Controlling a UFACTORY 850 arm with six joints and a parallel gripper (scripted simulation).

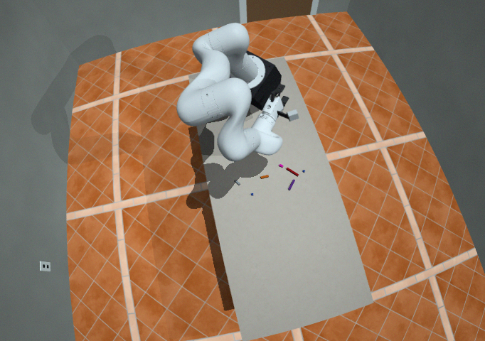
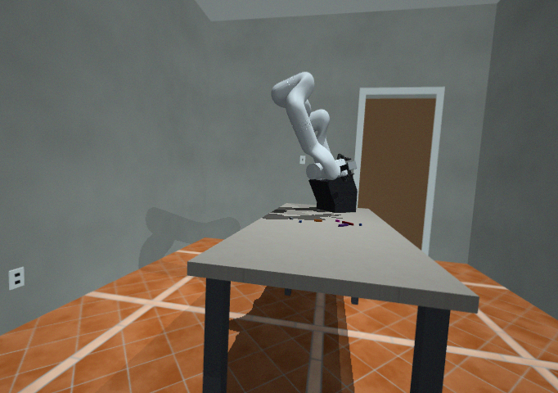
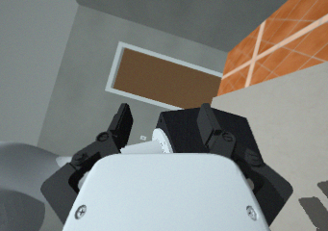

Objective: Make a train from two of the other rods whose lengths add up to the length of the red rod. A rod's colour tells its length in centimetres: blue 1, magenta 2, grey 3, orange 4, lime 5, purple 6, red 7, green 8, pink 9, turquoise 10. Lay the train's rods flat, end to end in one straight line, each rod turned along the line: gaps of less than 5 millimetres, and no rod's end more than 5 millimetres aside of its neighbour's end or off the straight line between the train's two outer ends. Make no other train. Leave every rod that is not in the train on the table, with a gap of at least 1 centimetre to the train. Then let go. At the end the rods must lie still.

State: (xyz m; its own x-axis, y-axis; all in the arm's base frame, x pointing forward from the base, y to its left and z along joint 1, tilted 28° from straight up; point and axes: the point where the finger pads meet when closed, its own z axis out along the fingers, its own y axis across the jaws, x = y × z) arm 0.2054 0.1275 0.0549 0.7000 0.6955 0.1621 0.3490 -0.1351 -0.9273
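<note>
Top view: on the long grey rectangular counter point(image 1: 291, 249) point(image 2: 330, 255), right of the frame's centre, a long red rod point(image 1: 292, 172) point(image 2: 347, 223) lies slanted, with a short magenta rod point(image 1: 280, 165) point(image 2: 337, 221) near its upper-left end and a tiny blue rod point(image 1: 304, 170) point(image 2: 360, 224) near its lower-right end. Below it lies a purple rod point(image 1: 291, 185) point(image 2: 343, 225), apart from the others. Further left come a short orange rod point(image 1: 264, 177) point(image 2: 317, 220), another small blue rod point(image 1: 252, 194) point(image 2: 300, 221) and a small grey rod point(image 1: 237, 182). In the wrist view, the black fingers stand wide apart, holding nothing, beside the black base point(image 1: 277, 74) point(image 2: 335, 196) point(image 3: 243, 132).
</note>
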